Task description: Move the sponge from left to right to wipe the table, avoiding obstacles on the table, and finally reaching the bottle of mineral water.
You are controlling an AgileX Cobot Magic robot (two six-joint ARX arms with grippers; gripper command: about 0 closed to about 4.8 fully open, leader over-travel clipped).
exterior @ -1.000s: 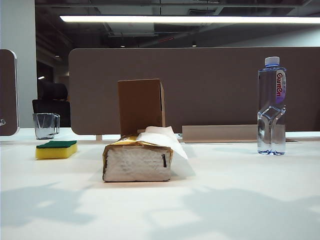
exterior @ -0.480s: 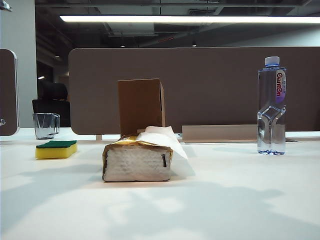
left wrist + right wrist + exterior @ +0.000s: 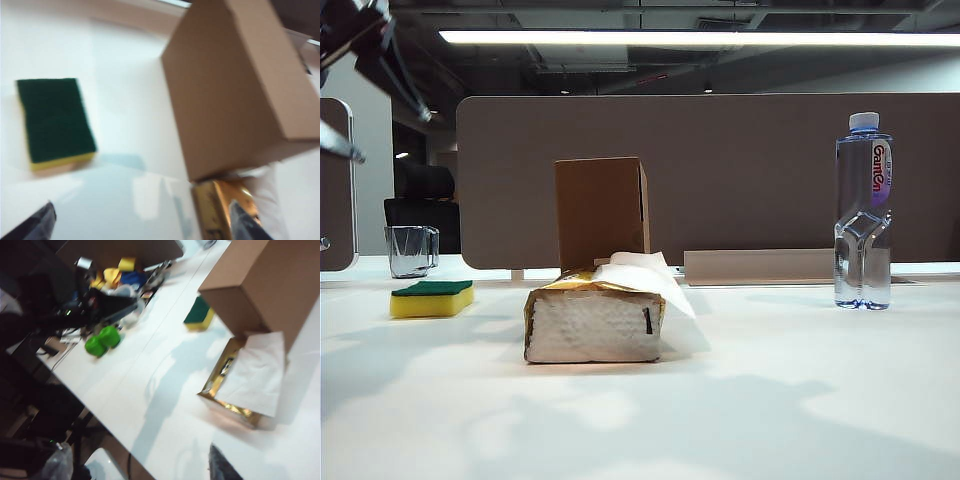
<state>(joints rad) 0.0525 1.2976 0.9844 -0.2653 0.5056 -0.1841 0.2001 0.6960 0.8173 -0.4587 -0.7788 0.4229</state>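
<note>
On the white worktop [image 3: 740, 400] the sponge [image 3: 432, 298] lies green side up at far left, untouched, with the tissue pack [image 3: 595, 322] and upright cardboard box [image 3: 601, 212] mid-worktop and the water bottle [image 3: 863, 212] far right. Left tool [image 3: 145, 225] hangs above the sponge, fingers spread, holding nothing. Right tool [image 3: 222, 467] shows one dark fingertip above the tissue pack; it is partly open.

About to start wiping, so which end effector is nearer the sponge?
Left. The left end effector hangs high above the sponge; the right end effector sits out past the tissue pack.
</note>
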